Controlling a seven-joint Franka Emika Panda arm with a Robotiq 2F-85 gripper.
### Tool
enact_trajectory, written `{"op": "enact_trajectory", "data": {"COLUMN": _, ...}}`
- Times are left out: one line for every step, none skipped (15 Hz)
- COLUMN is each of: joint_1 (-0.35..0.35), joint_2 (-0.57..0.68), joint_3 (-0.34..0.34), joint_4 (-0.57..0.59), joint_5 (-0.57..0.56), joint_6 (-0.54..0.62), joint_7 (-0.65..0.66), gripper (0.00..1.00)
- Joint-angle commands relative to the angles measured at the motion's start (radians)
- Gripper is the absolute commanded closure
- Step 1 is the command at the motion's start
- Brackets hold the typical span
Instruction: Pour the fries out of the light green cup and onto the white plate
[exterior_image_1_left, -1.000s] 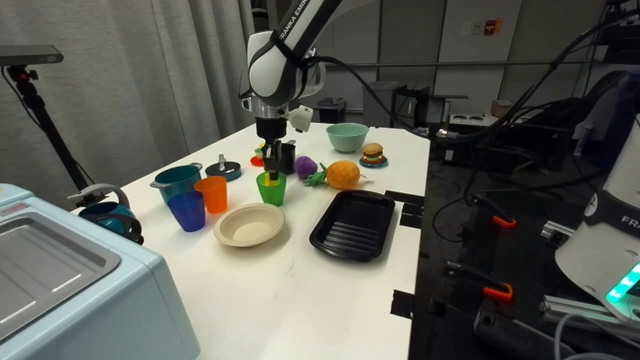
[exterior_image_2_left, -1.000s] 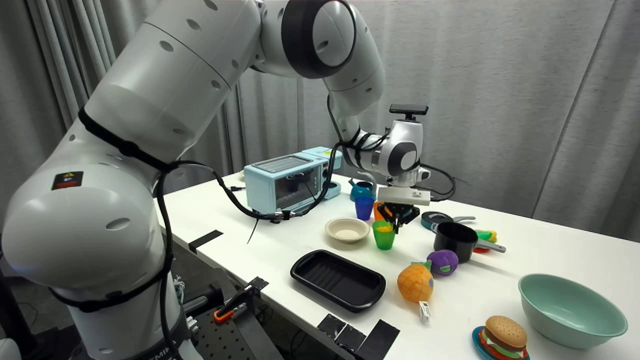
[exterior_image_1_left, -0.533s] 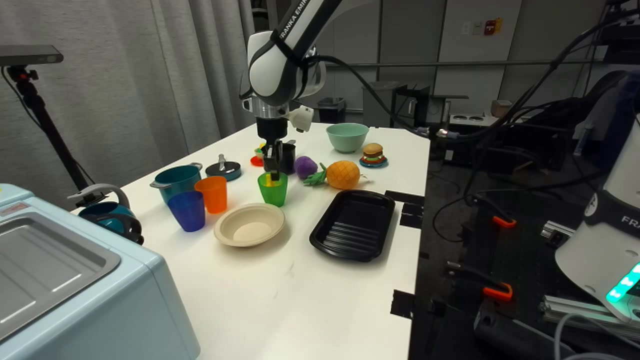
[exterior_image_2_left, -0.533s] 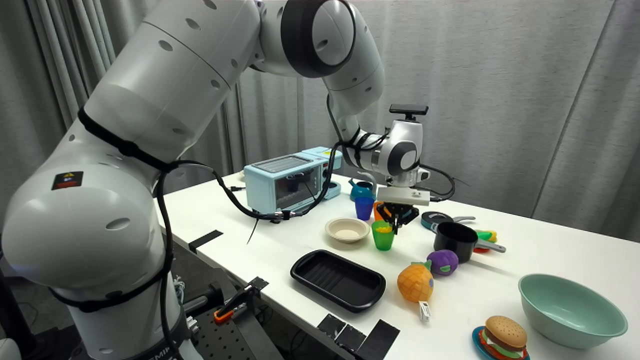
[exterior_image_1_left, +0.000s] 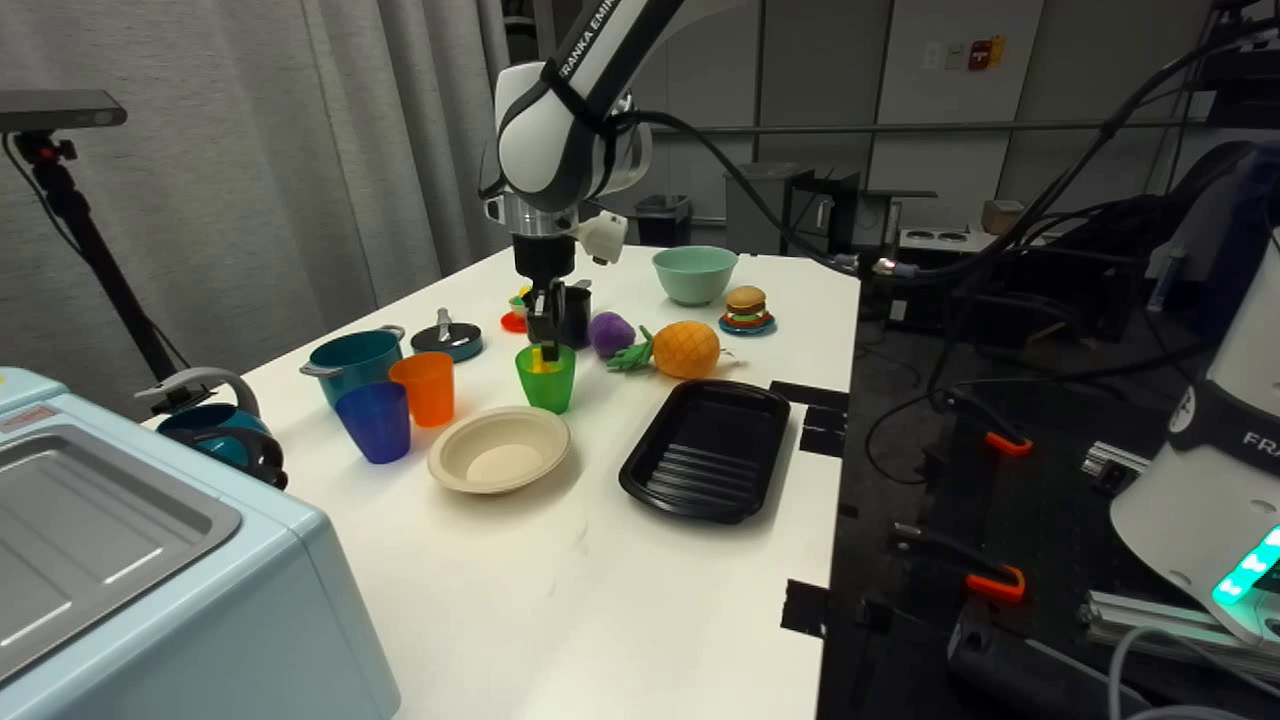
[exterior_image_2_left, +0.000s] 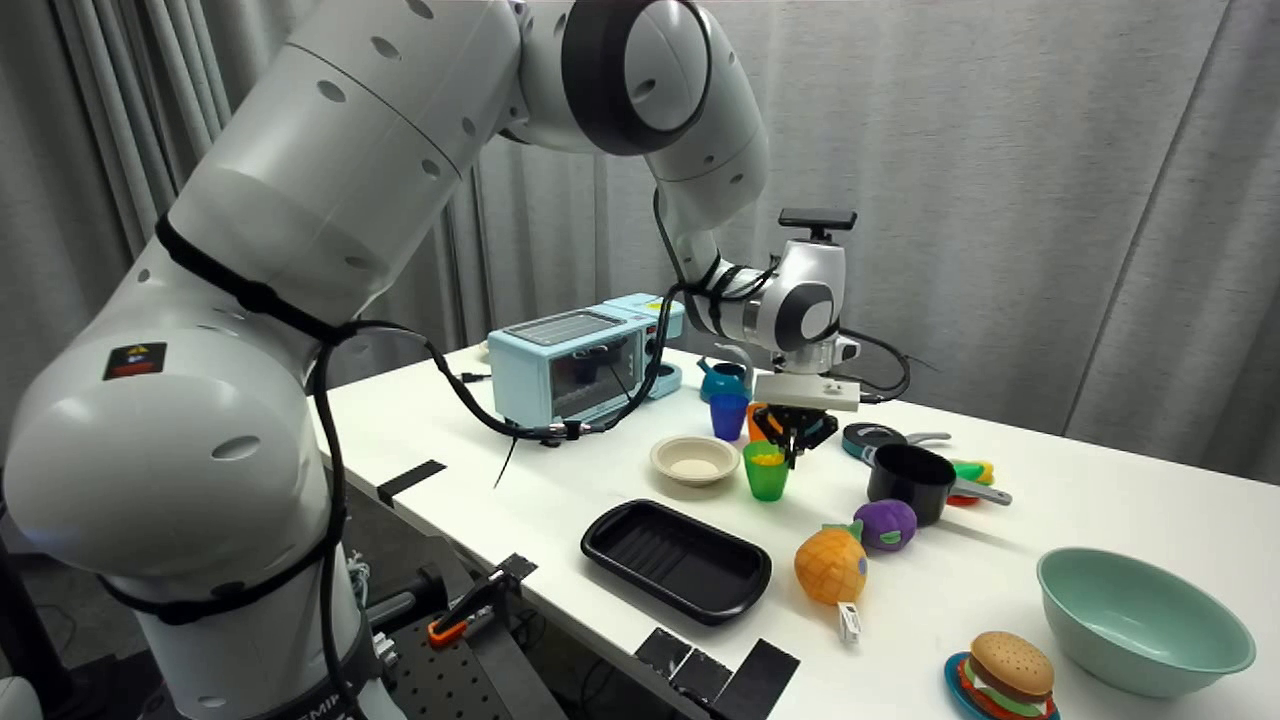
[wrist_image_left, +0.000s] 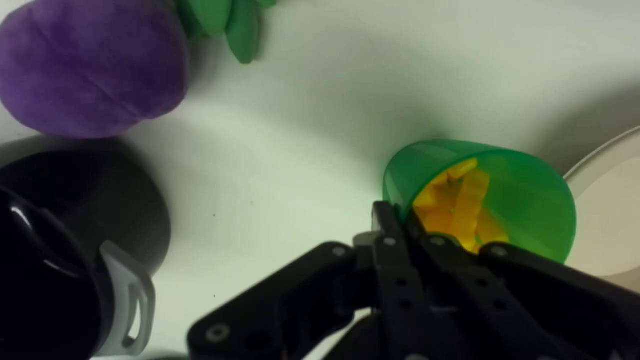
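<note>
In an exterior view, the white table (exterior_image_1_left: 640, 600) reaches from the bottom edge to the upper middle. On it, below centre, sit the white plate (exterior_image_1_left: 500, 454), left, and a black tray (exterior_image_1_left: 706, 450), right. A light blue oven (exterior_image_1_left: 220, 590) fills the lower left; a blue cup (exterior_image_1_left: 374, 424), an orange cup (exterior_image_1_left: 424, 390) and a teal pot (exterior_image_1_left: 345, 378) stand left of centre. Near the middle lie a purple plush (exterior_image_1_left: 612, 334) and an orange plush (exterior_image_1_left: 686, 350), a pale green bowl (exterior_image_1_left: 695, 282) above them. The light green cup (exterior_image_1_left: 546, 388) stands on the table.
</note>
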Motion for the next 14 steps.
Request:
{"op": "enact_trajectory", "data": {"joint_1": 0.01, "joint_2": 0.003, "joint_3": -0.012, "joint_4": 0.0, "joint_5": -0.01, "joint_6": 0.03, "joint_7": 0.013, "gripper": 0.99}}
{"op": "enact_trajectory", "data": {"joint_1": 0.013, "joint_2": 0.002, "joint_3": -0.017, "joint_4": -0.001, "joint_5": -0.014, "joint_6": 0.028, "joint_7": 0.018, "gripper": 0.99}}
{"op": "enact_trajectory", "data": {"joint_1": 0.013, "joint_2": 0.002, "joint_3": -0.017, "joint_4": -0.001, "joint_5": -0.014, "joint_6": 0.028, "joint_7": 0.018, "gripper": 0.99}}
{"op": "enact_trajectory", "data": {"joint_1": 0.013, "joint_2": 0.001, "joint_3": -0.017, "joint_4": 0.0, "joint_5": -0.014, "joint_6": 0.021, "joint_7": 0.016, "gripper": 0.99}}
{"op": "enact_trajectory", "data": {"joint_1": 0.014, "joint_2": 0.0, "joint_3": -0.018, "joint_4": 0.0, "joint_5": -0.015, "joint_6": 0.019, "joint_7": 0.017, "gripper": 0.99}}
{"op": "enact_trajectory", "data": {"joint_1": 0.015, "joint_2": 0.0, "joint_3": -0.019, "joint_4": 0.002, "joint_5": -0.017, "joint_6": 0.009, "joint_7": 0.017, "gripper": 0.99}}
{"op": "enact_trajectory", "data": {"joint_1": 0.017, "joint_2": -0.001, "joint_3": -0.022, "joint_4": 0.002, "joint_5": -0.02, "joint_6": 0.005, "joint_7": 0.018, "gripper": 0.99}}
{"op": "enact_trajectory", "data": {"joint_1": 0.016, "joint_2": -0.002, "joint_3": -0.021, "joint_4": 0.003, "joint_5": -0.022, "joint_6": -0.002, "joint_7": 0.012, "gripper": 0.99}}
{"op": "enact_trajectory", "data": {"joint_1": 0.018, "joint_2": -0.002, "joint_3": -0.025, "joint_4": 0.004, "joint_5": -0.028, "joint_6": -0.004, "joint_7": 0.011, "gripper": 0.99}}
{"op": "enact_trajectory", "data": {"joint_1": 0.016, "joint_2": -0.003, "joint_3": -0.023, "joint_4": 0.005, "joint_5": -0.032, "joint_6": -0.014, "joint_7": 0.003, "gripper": 0.99}}
{"op": "enact_trajectory", "data": {"joint_1": 0.017, "joint_2": -0.004, "joint_3": -0.025, "joint_4": 0.006, "joint_5": -0.038, "joint_6": -0.023, "joint_7": 0.0, "gripper": 0.99}}
{"op": "enact_trajectory", "data": {"joint_1": 0.016, "joint_2": -0.004, "joint_3": -0.024, "joint_4": 0.009, "joint_5": -0.045, "joint_6": -0.032, "joint_7": -0.008, "gripper": 0.99}}
{"op": "enact_trajectory", "data": {"joint_1": 0.014, "joint_2": -0.004, "joint_3": -0.022, "joint_4": 0.011, "joint_5": -0.05, "joint_6": -0.04, "joint_7": -0.019, "gripper": 0.99}}
{"op": "enact_trajectory", "data": {"joint_1": 0.019, "joint_2": -0.004, "joint_3": -0.029, "joint_4": 0.012, "joint_5": -0.063, "joint_6": -0.039, "joint_7": -0.017, "gripper": 0.99}}
